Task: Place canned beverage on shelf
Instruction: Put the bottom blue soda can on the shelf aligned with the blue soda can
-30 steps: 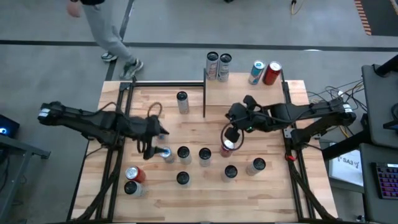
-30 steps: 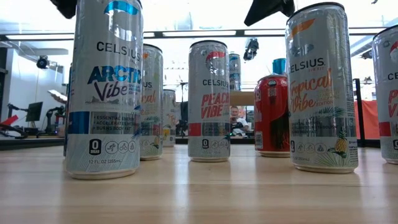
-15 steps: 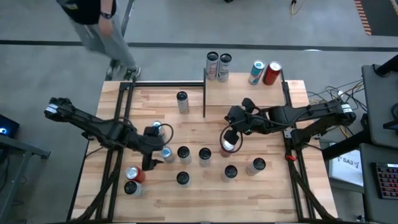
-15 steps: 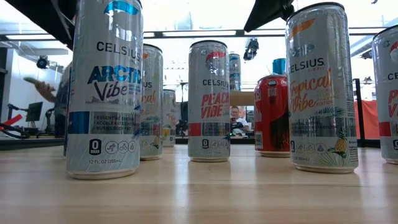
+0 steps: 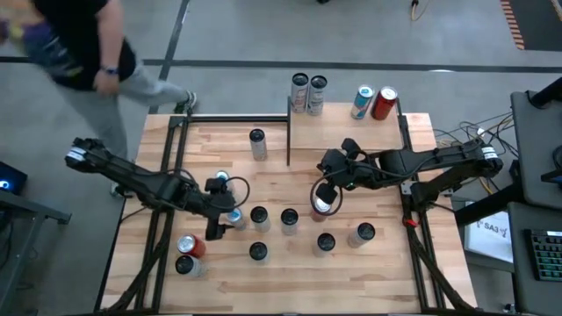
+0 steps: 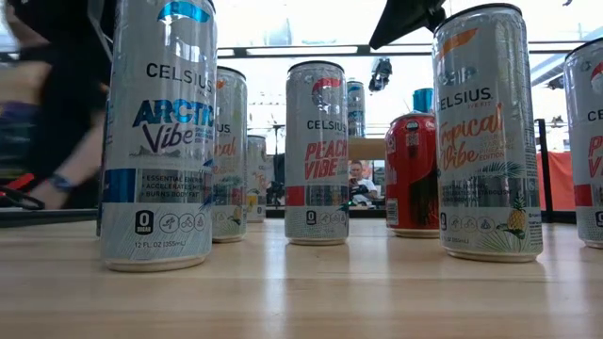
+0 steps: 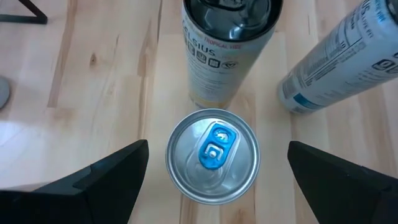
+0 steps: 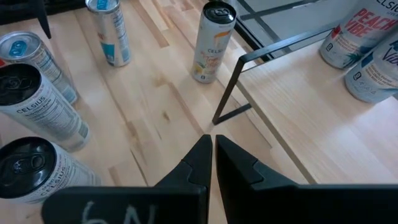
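High view: a person [image 5: 79,53] walks past the far-left corner of the plank table [image 5: 386,272], where slim cans stand scattered. Over the left half, the left gripper [image 5: 230,213] hangs above a blue-tabbed can [image 7: 212,155], fingers spread wide to either side of it without touching. Right of centre, the right gripper [image 5: 323,198] hovers with fingers pressed together, empty. At the far edge the shelf [image 5: 344,132] carries four cans, well apart from both grippers.
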Robot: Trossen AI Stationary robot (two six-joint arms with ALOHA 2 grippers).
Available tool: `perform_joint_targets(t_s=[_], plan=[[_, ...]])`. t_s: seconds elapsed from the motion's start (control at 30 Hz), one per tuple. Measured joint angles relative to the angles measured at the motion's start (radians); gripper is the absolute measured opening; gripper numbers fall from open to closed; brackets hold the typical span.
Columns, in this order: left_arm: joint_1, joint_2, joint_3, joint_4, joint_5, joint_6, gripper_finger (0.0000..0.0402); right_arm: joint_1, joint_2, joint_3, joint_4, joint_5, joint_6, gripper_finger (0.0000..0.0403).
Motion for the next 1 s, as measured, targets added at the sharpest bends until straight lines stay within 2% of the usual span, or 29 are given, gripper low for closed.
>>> perform_joint_targets(t_s=[0.4, 0.73, 0.87, 1.0], plan=[[0.000, 0.047, 0.000, -0.019, -0.001, 0.000, 0.0370, 0.000, 0.000, 0.000, 0.002, 0.000, 0.000, 0.0012], [0.000, 0.112, -0.002, 0.027, 0.000, -0.030, 0.0369, 0.000, 0.000, -0.014, 0.020, 0.000, 0.000, 0.0012], [0.000, 0.112, -0.002, 0.027, 0.000, -0.061, 0.0349, 0.000, 0.000, -0.018, 0.020, 0.000, 0.000, 0.0012], [0.000, 0.101, -0.002, 0.028, 0.000, -0.076, 0.0306, 0.000, 0.000, -0.018, 0.026, 0.000, 0.000, 0.0012]])
